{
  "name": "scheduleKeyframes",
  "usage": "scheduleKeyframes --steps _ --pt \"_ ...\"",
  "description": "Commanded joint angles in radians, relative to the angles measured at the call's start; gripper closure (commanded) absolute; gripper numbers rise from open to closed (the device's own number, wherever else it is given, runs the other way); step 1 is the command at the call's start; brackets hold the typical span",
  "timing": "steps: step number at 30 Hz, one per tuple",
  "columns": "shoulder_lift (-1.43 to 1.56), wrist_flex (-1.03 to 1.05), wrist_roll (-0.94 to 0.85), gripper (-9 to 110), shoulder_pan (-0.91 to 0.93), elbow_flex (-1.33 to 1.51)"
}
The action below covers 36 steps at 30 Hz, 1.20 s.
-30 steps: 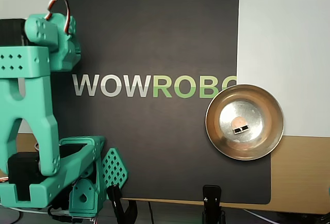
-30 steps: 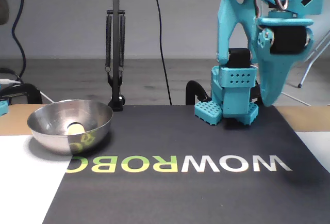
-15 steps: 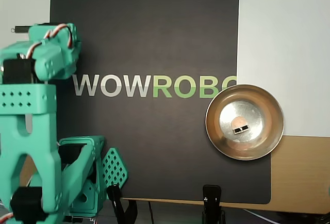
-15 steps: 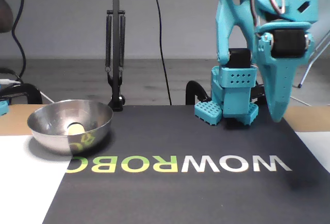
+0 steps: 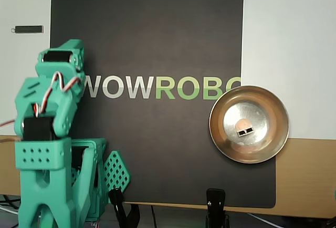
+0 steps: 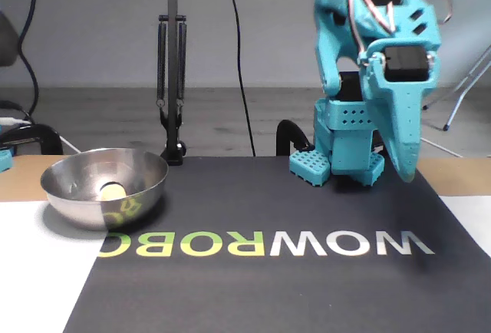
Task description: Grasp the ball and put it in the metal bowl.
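Arm's folded back toward its base over the last second: in the overhead view the upper links slid from the mat's upper left corner down past the "W" of the logo, and in the fixed view the hand (image 6: 408,170) tucked lower, tip pointing down just right of the base. Bowl and ball haven't budged.

Ball (image 5: 243,127) sits in the bowl (image 5: 273,102), near the middle of the flat bottom; fixed view shows it too (image 6: 112,190), low inside the near wall. Bowl (image 6: 146,166) is right of the logo's last letter in the overhead view, straddling the mat (image 5: 157,28) edge. Hand is well apart from the bowl, at the far end of the logo, and holds nothing. Can't tell whether the jaws stand wide or closed; they're seen edge-on and blurred.

Looks like the task is done and the arm is heading to rest.

Handling guess: ball is small, smooth, light and probably rolls at a nudge, and the bowl bottom is slick. If a regrasp were needed, pinch across its widest part from above.
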Motion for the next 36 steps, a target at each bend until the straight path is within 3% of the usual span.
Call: scheduleKeyframes --steps 1,14,28,36 --pt "0.156 -0.048 -0.002 102 0.002 0.104" --pt "0.707 -0.152 -0.009 102 0.002 0.529" --pt "0.749 0.109 -0.009 102 0.003 0.529" --pt "0.747 0.109 -0.009 102 0.003 0.528"
